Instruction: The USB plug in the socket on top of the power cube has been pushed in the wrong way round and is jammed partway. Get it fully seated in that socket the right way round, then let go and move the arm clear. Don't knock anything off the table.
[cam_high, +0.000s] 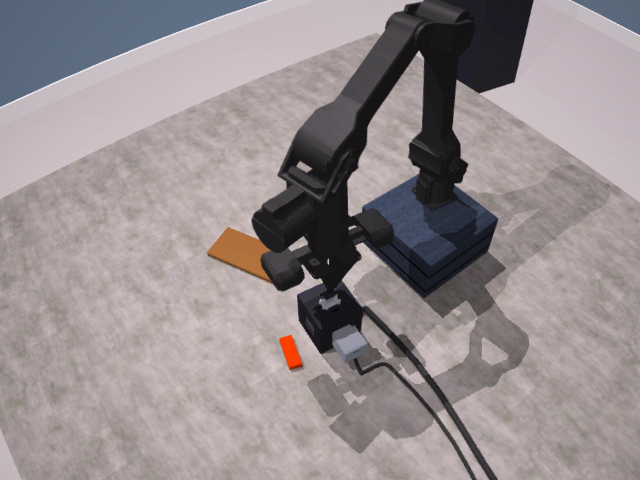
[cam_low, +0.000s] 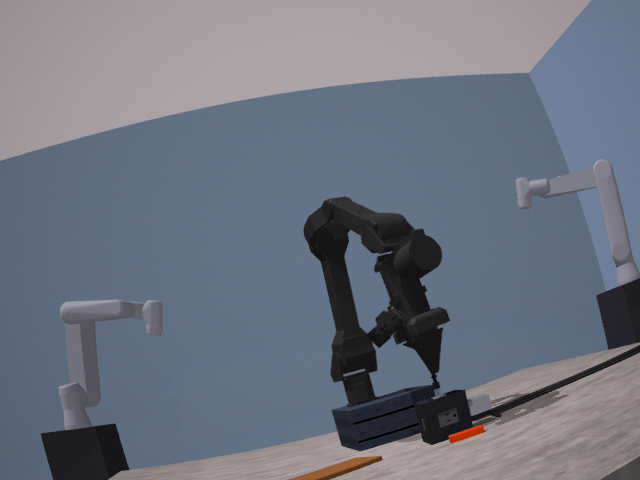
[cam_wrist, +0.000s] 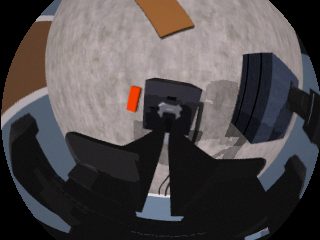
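Note:
The dark power cube (cam_high: 323, 338) (cam_low: 430, 429) (cam_wrist: 155, 87) stands upright on the table. My gripper (cam_high: 330, 287) (cam_low: 434, 375) (cam_wrist: 167, 129) points down just above its top and is shut on the USB plug (cam_low: 436, 385) (cam_wrist: 169, 121). The plug has a small dark body, and a pale metal end shows between that body and the cube's top in the exterior view. Bright metal (cam_high: 329, 301) (cam_wrist: 169, 108) shows around the socket on the top face. How deep the plug's end sits and which way round it is, I cannot tell.
A pale grey plug block (cam_high: 350, 342) (cam_low: 480, 403) sits at the cube's side, with dark cables (cam_high: 434, 387) trailing off. A red bar (cam_high: 290, 352) (cam_low: 466, 434) (cam_wrist: 133, 98) lies beside the cube. An orange board (cam_high: 235, 251) (cam_wrist: 167, 19) and the arm's blue base (cam_high: 392, 206) (cam_wrist: 272, 110) are nearby.

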